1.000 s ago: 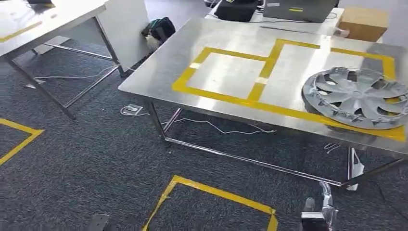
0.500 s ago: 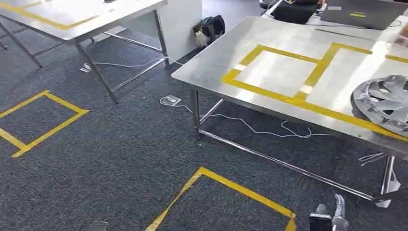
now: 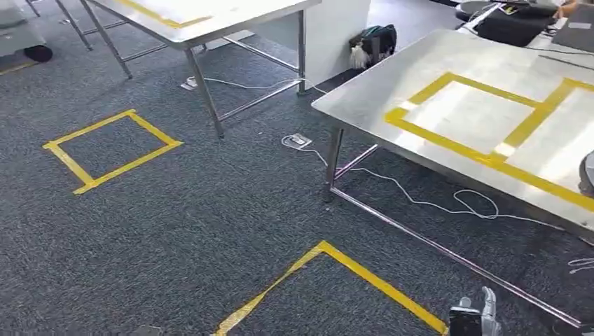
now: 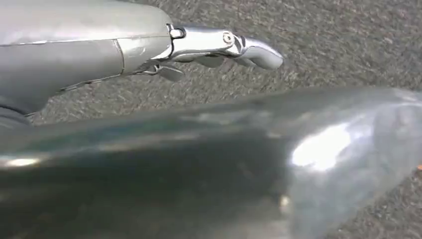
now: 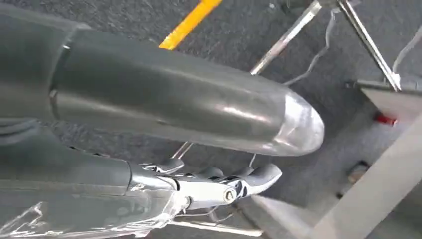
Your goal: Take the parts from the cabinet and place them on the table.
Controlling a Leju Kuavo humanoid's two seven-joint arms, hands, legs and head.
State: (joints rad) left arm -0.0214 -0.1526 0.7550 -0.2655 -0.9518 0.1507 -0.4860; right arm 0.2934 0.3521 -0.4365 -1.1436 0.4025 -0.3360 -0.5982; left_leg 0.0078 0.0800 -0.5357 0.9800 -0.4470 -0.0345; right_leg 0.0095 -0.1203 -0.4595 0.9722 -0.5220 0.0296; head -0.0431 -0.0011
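Note:
The steel table (image 3: 392, 91) with yellow tape boxes (image 3: 448, 143) stands at the right of the head view. A sliver of a grey wheel cover (image 3: 589, 169) lies on it at the picture's right edge. My right hand (image 3: 476, 318) hangs low over the carpet near the table's frame, and in its wrist view the right hand (image 5: 214, 186) holds nothing, its fingers loosely stretched. In the left wrist view my left hand (image 4: 219, 47) also hangs over the carpet, fingers straight and holding nothing.
A second steel table (image 3: 210, 28) stands at the back left, with a white panel (image 3: 336, 21) and a black bag (image 3: 375, 42) beside it. White cables (image 3: 420, 203) trail under the near table. Yellow tape squares (image 3: 112, 150) mark the carpet.
The camera has turned left, so the whole scene has slid right. The wheel cover is nearly out of the picture, and the second table and a floor square have come in.

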